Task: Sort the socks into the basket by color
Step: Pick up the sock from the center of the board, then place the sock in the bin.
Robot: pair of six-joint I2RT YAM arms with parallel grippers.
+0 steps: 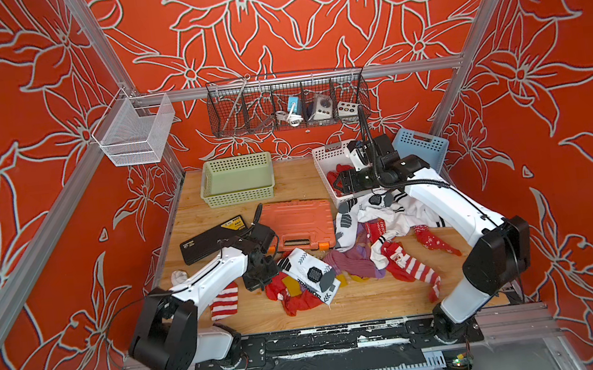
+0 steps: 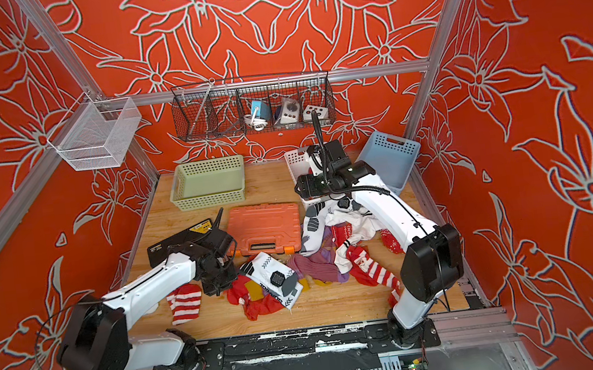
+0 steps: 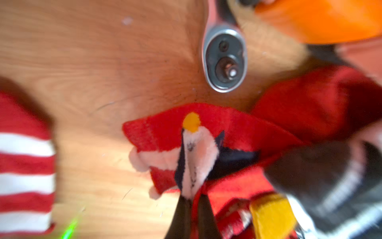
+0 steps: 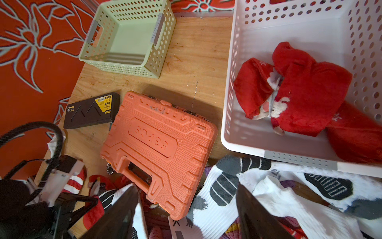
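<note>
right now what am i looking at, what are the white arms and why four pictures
Those are two robot arms fixed at the front of a wooden table. Two pictures look down on everything from overhead; the other two come from a camera on each arm's wrist. On the table lie loose socks, an orange tool case, a black case, a green basket, a white basket and a blue basket. Some red socks lie in the white basket. The left fingers are pinched shut on a red sock with a white figure; the right fingers are open, holding nothing.
</note>
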